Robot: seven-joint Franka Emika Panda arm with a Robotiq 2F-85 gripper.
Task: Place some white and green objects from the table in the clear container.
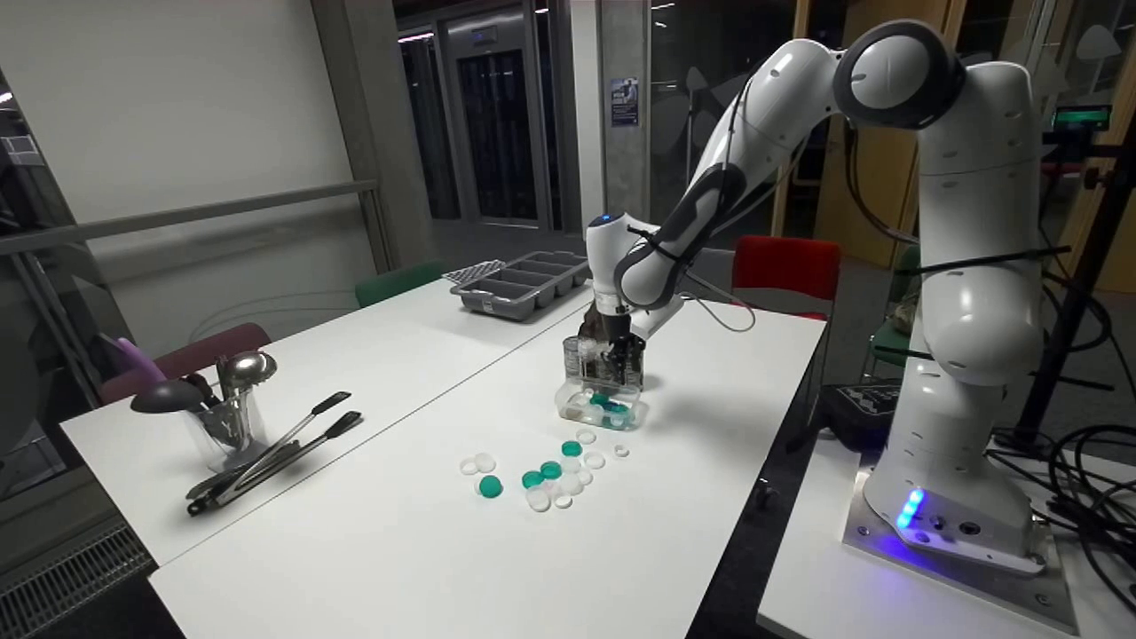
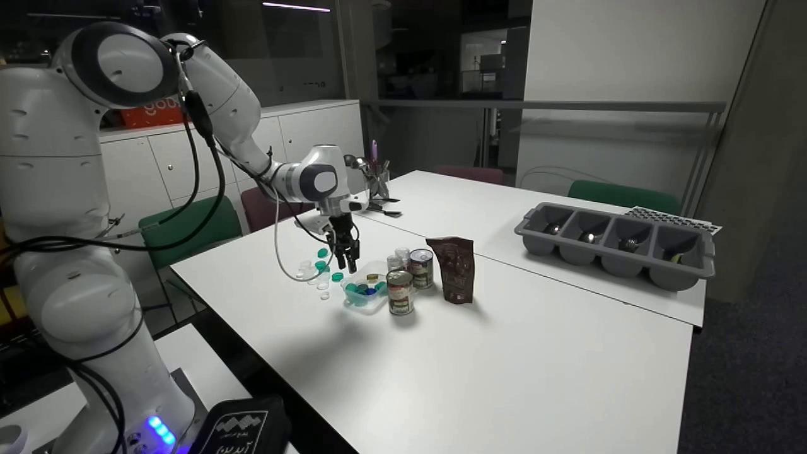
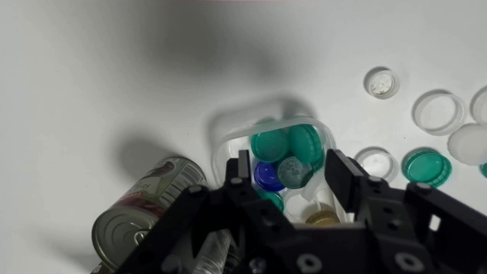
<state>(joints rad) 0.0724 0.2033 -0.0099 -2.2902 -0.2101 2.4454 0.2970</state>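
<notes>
Green bottle caps (image 3: 427, 167), plastic and ribbed at the edge, lie scattered with milky white caps (image 3: 468, 144) on the smooth worktop (image 1: 426, 550) near the clear container (image 3: 236, 146), which holds more green ones and a blue cap (image 3: 268, 176). The jaws stand apart above that container. Beside it, a ring-pull tin can (image 3: 152, 194) bears green and dark-red print, too blurred to read.

Green caps (image 3: 427, 167) and white caps (image 3: 470, 144), white table (image 1: 426, 568). Clear container (image 3: 266, 128) from where I stand: more green ones, a blue cap (image 3: 267, 176), a gold-brown cap (image 3: 322, 217). Gripper (image 3: 288, 159) black. Arm (image 1: 981, 177) white with dark grey rings (image 1: 948, 80), blue lights (image 1: 910, 509). One can (image 3: 148, 201): silver end (image 3: 120, 230), pale green and dark red label (image 3: 154, 192), black-and-white barcode (image 3: 179, 186). Pouch (image 2: 455, 271) dark brown. Tray (image 2: 621, 260) plain grey. Sheet (image 2: 672, 219) black-and-white checked. I also see a red chair (image 1: 787, 266), a green chair (image 2: 624, 194), a maroon chair (image 2: 470, 174), a purple handle (image 1: 142, 361).
</notes>
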